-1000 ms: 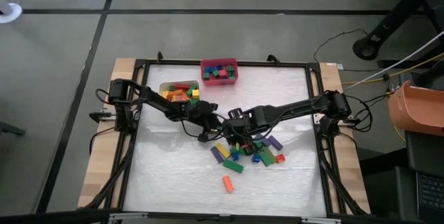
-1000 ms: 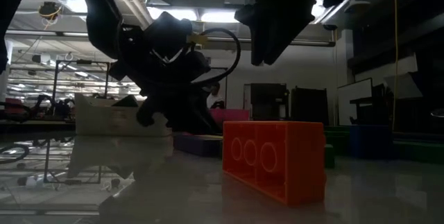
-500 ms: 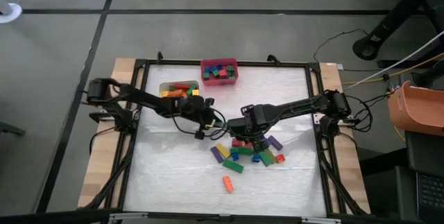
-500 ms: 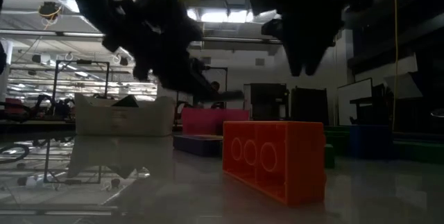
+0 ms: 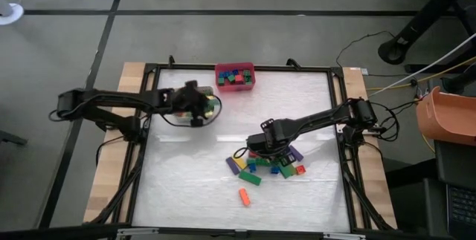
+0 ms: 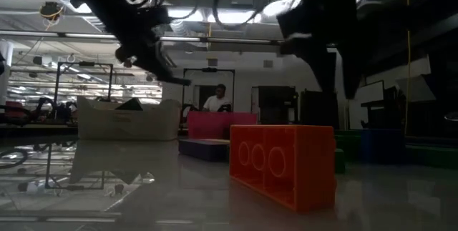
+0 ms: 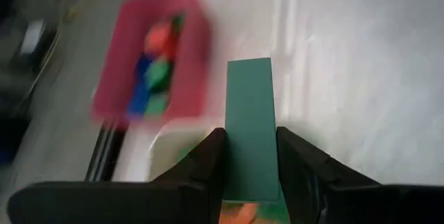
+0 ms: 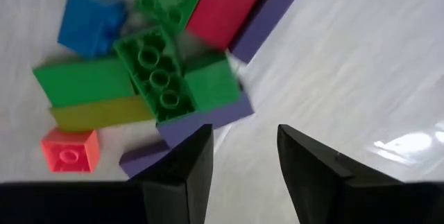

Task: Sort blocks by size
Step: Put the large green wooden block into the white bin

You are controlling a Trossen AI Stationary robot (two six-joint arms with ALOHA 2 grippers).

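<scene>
I see my left gripper (image 7: 250, 165) clamping a long green block (image 7: 250, 123) above the white bin (image 5: 212, 105); released early it may tumble outside, while my right gripper (image 8: 243, 158) hangs parted, empty, over the pile (image 5: 266, 162).

Two robot arms, two bins: one red bin (image 5: 235, 76), one white bin (image 5: 181, 93); about a dozen loose blocks (image 5: 269, 163).
</scene>
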